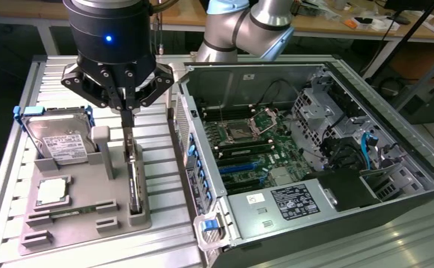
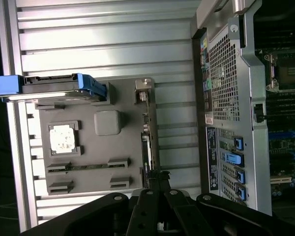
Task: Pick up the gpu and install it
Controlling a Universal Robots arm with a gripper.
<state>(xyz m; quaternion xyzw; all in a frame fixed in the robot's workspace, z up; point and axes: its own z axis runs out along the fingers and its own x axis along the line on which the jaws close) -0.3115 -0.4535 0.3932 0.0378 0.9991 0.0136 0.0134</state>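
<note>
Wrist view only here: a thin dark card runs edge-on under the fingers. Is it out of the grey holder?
Observer: No. The gripper is shut on the top edge of the thin dark card, whose lower end sits in the grey plastic holder.
Operator: Is the computer open?
Observer: Yes; the grey metal tower case has no side panel, and its green motherboard faces up.
Operator: The blue-edged thing?
Observer: A boxy silver hard drive with blue rails, propped with its white label showing.
</note>
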